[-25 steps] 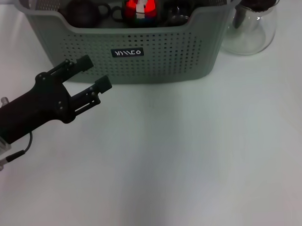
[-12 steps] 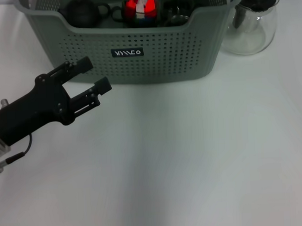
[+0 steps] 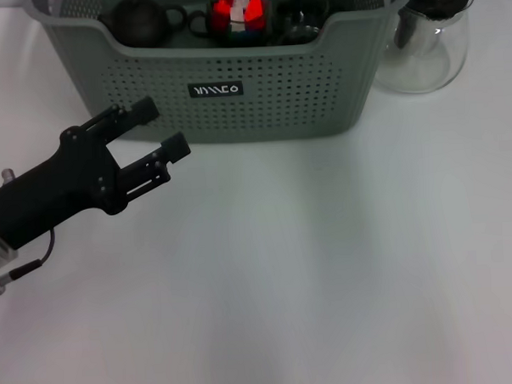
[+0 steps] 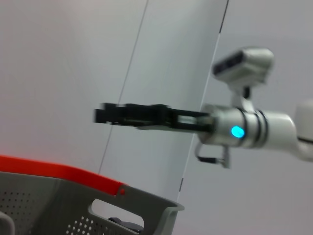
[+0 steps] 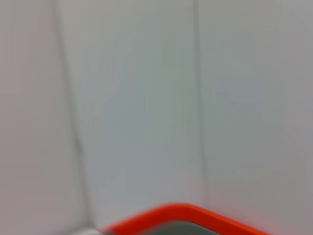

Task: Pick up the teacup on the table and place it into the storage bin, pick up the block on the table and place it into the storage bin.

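Observation:
The grey-green storage bin (image 3: 269, 98) stands at the back of the white table. Inside it, the red, white and blue block (image 3: 238, 12) rests between dark round vessels, one on its left (image 3: 138, 18) and one on its right (image 3: 299, 16); I cannot tell which is the teacup. My left gripper (image 3: 163, 125) hangs open and empty just in front of the bin's left front corner, apart from the wall. In the left wrist view the right gripper (image 4: 105, 115) shows edge-on, high up and away from the bin wall (image 4: 142, 205).
A clear glass jug (image 3: 428, 40) with a dark lid stands to the right of the bin. The white table (image 3: 327, 265) stretches in front of the bin. An orange rim (image 5: 186, 213) shows in the right wrist view.

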Motion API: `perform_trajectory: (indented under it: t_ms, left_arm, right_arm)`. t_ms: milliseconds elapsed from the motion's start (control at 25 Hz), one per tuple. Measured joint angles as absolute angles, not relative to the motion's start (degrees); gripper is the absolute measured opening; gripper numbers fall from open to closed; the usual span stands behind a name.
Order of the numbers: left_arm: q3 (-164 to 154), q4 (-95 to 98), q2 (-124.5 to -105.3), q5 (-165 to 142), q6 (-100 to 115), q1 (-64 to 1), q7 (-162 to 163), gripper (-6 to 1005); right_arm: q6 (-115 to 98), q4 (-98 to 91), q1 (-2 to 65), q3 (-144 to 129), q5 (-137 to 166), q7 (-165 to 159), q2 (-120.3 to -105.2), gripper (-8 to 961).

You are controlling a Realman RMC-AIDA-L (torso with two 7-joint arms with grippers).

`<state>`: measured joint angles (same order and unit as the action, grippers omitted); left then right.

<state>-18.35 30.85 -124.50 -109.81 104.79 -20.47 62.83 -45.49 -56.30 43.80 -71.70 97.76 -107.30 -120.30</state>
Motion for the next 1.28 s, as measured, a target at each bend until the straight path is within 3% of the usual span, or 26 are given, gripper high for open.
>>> perform_trajectory:
  t_ms: [320,560,840,1040,1280]
  left_arm:
    - [-18.75,34.30,-123.89,-114.63,107.89,-21.36,62.10,761]
    - [-18.92,38.45,-121.19,-125.83,107.84,-25.69,68.45,778]
    - [-23.26,37.69,-121.29,-131.48,106.82,-28.64,60.91,798]
    - [-23.95,35.81,-121.80,-131.45,106.38,-29.01,55.23,882]
    - [-27.17,33.90,-122.62,-131.85,104.02,-28.90,54.76,878]
  right_arm:
    - [-76.14,-51.86,24.83,-70.25,71.93,-71.39,-120.09,842]
    - [-89.19,-42.62,16.54,-64.43,77.25,-65.11,-118.68,898]
    - [-93.70,-33.86,14.41,-56.76,90.98,-58.71,-118.09,907]
    - [-94.09,-29.10,15.68,-55.97,93.39,-55.07,-118.42,899]
    - [-93.30,-26.37,17.50,-55.89,94.31,-53.56,-118.80,899]
